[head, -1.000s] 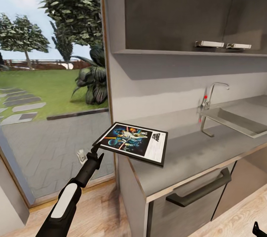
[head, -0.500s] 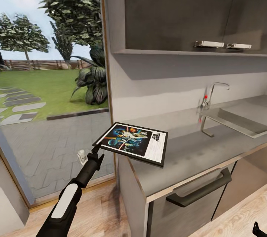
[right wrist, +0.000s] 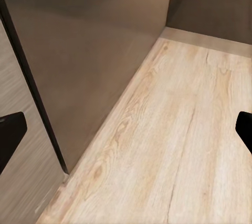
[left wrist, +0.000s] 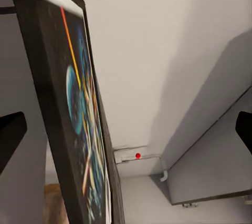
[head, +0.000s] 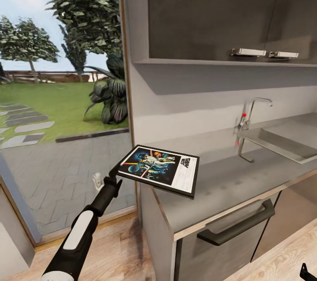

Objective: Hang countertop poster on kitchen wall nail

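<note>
My left claw (head: 115, 175) sits at the near-left corner of the rectangular black-framed poster (head: 158, 167), but from the head camera I cannot tell whether its fingers are clamped on the frame or merely beside it; in the left wrist view the two dark fingertips (left wrist: 11, 134) stand wide apart at the picture's edges with the poster (left wrist: 73, 129) seen edge-on between them, its glossy dark blue artwork streaked with orange and yellow lines. The poster lies flat and slightly tilted at the left end of the long grey brushed-metal bench (head: 229, 180), its left corner overhanging the bench's thin tan edge, with the white title strip toward the sink side. Further along the bench are the inset steel sink (head: 281, 142) and the curved chrome tap (head: 253, 111) with a small red mark. Dark glossy wall cabinets (head: 220, 12) with pale bar handles hang above, and a grey drawer front with a dark pull handle (head: 240, 226) sits below. My right claw (right wrist: 126, 129) has its fingers spread wide over pale wood-grain flooring (right wrist: 173, 145), beside a smooth grey-brown panel.
</note>
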